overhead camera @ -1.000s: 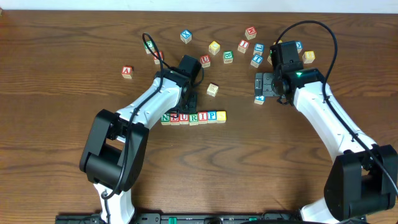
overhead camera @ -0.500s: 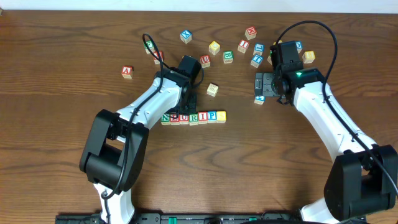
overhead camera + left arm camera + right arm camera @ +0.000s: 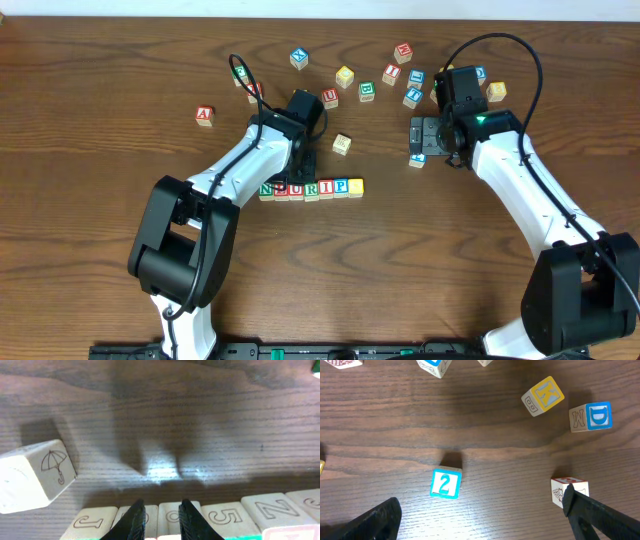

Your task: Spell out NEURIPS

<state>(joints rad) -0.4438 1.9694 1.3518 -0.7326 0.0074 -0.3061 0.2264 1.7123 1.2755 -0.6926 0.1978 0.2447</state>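
Observation:
The NEURIPS cubes (image 3: pixel 311 188) lie in one straight row on the wooden table, reading N to P with a yellow-faced cube (image 3: pixel 356 186) at the right end. My left gripper (image 3: pixel 303 176) stands over the row's left-middle part. In the left wrist view its black fingers (image 3: pixel 136 519) sit close together just above the row; I cannot tell which letters are below them. My right gripper (image 3: pixel 420 138) hangs wide open above the table at the right, with nothing between its fingers (image 3: pixel 577 505).
Loose cubes are scattered along the far side: a red A cube (image 3: pixel 204 115), a blue one (image 3: pixel 299 57), a pale umbrella cube (image 3: pixel 342 144) (image 3: pixel 35 476). Near the right gripper are a blue 2 cube (image 3: pixel 445 483), a red-topped cube (image 3: pixel 560 491), a yellow K cube (image 3: pixel 543 396) and a blue D cube (image 3: pixel 591 416).

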